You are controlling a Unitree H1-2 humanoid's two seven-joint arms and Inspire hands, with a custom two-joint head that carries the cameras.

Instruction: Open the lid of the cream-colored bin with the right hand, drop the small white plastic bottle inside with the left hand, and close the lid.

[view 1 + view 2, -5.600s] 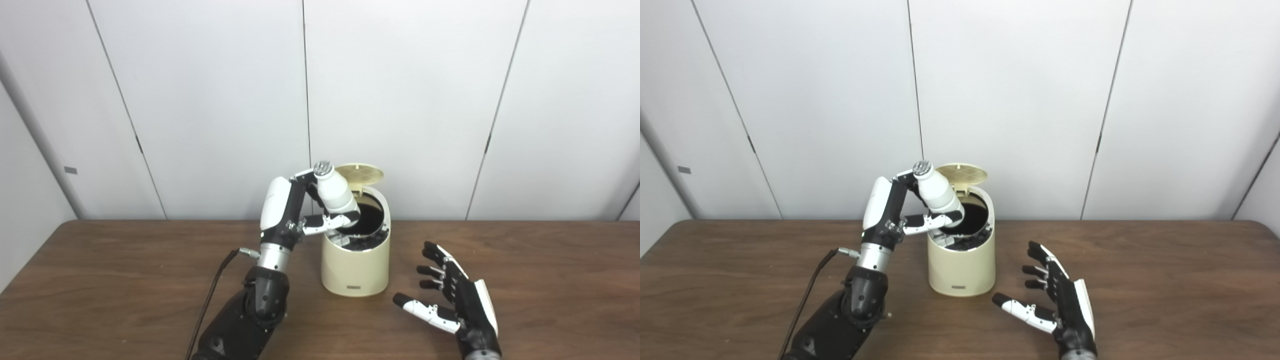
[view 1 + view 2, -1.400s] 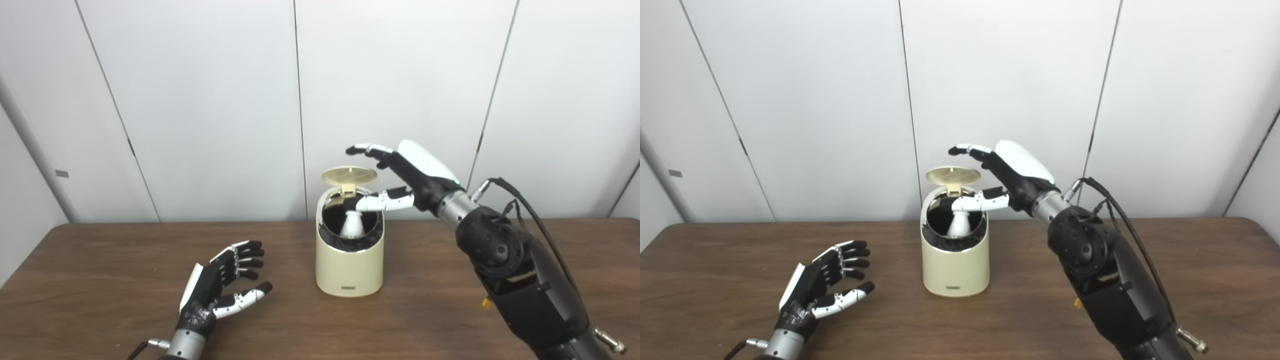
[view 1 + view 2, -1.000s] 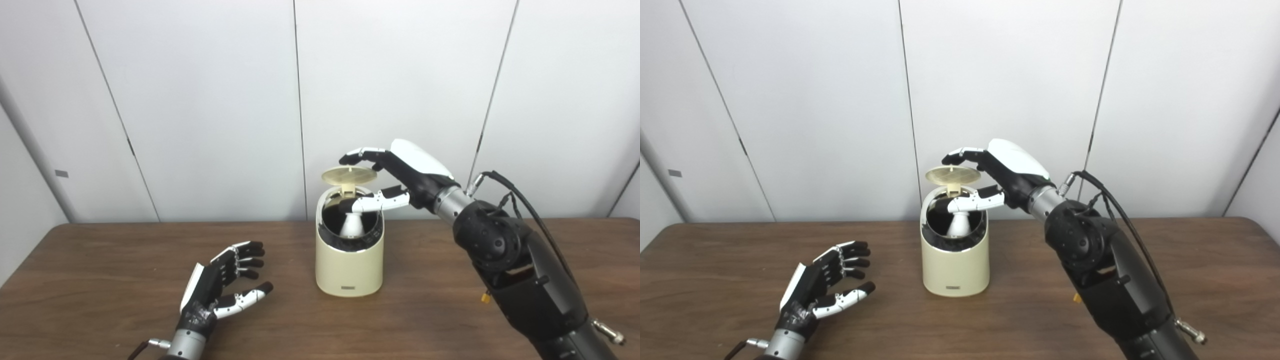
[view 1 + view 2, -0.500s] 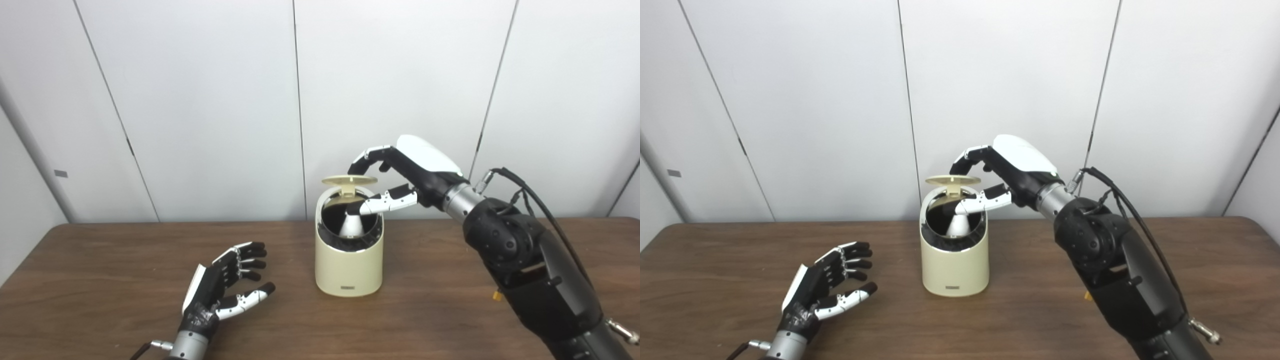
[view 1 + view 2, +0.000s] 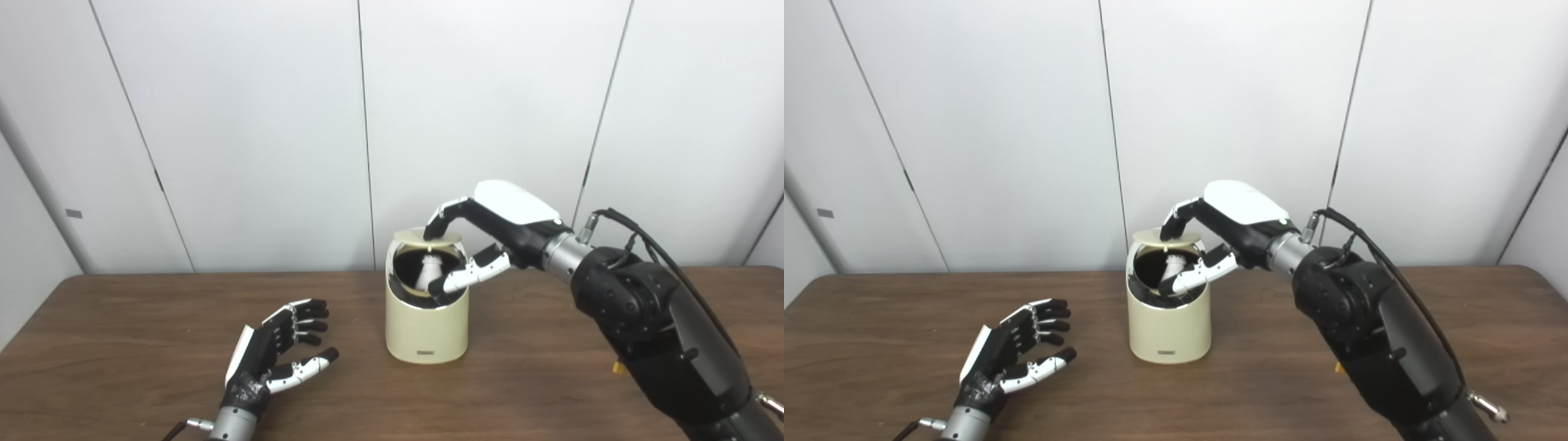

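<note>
My left hand [image 5: 269, 358] rests low over the dark brown wooden table [image 5: 122, 343], palm turned inward, fingers spread apart and holding nothing, well apart from the bin. To its right stands the cream-colored round plastic bin [image 5: 427, 318]. The small white plastic bottle [image 5: 430, 267] is inside it, neck up, visible through the opening. The bin's thin round cream lid [image 5: 411, 236] sits tilted low over the opening, only partly shut. My right hand [image 5: 490, 233] reaches over from the right: fingertips [image 5: 432, 229] press on top of the lid, thumb [image 5: 456, 280] at the front rim, fingers curled but not clamped around anything.
</note>
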